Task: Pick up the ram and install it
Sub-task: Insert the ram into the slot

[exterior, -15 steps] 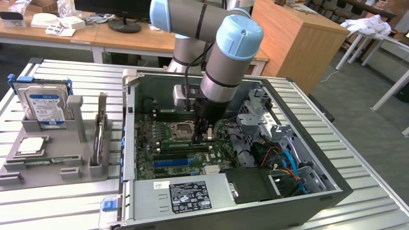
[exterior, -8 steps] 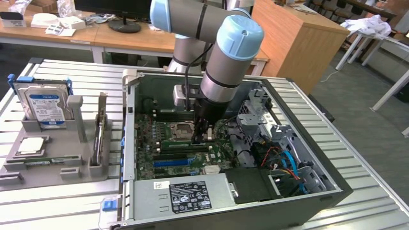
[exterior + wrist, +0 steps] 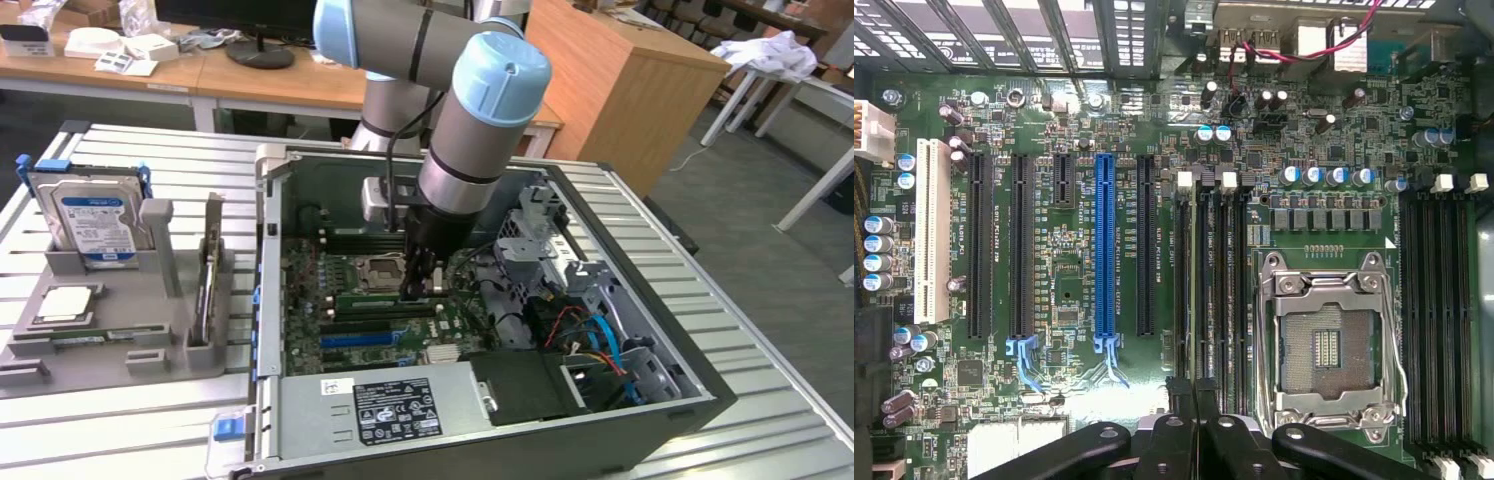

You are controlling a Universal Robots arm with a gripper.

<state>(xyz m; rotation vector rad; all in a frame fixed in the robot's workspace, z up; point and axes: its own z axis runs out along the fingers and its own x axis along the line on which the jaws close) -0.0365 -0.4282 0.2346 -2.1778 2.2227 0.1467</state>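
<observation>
Table (image 3: 160, 160): slatted metal; it carries everything around the CPU socket (image 3: 387, 270).
Computer case (image 3: 667, 400): lies open on its side, with its walls ringing the CPU socket.
Robot arm (image 3: 467, 130): grey with light-blue joints; it reaches down into the case, and its wrist ends just above the CPU socket.
Motherboard (image 3: 1334, 130): green and flat in the case. The CPU socket (image 3: 1332, 345) is mounted on it, its pin field exposed inside a metal frame.
Grey tray (image 3: 107, 355): outside the case, well apart from the CPU socket, toward the exterior view's left.
Power supply (image 3: 387, 405): grey box with a black label, inside the case, nearer the exterior camera than the CPU socket.
Hard drive (image 3: 96, 225): silver with a blue label, upright in the tray, well apart from the CPU socket.
Gripper (image 3: 424, 285): black, just beside the CPU socket. The jaws are drawn almost together and pinch the ram's upper edge. In the wrist view the gripper (image 3: 1194, 390) sits over the black memory slots.
Blue slot (image 3: 1104, 245): beyond the black memory slots from the CPU socket.
Ram (image 3: 374, 297): thin green stick, on edge in the memory slots just beside the CPU socket and parallel to its side. Whether it is fully seated, I cannot tell.
</observation>
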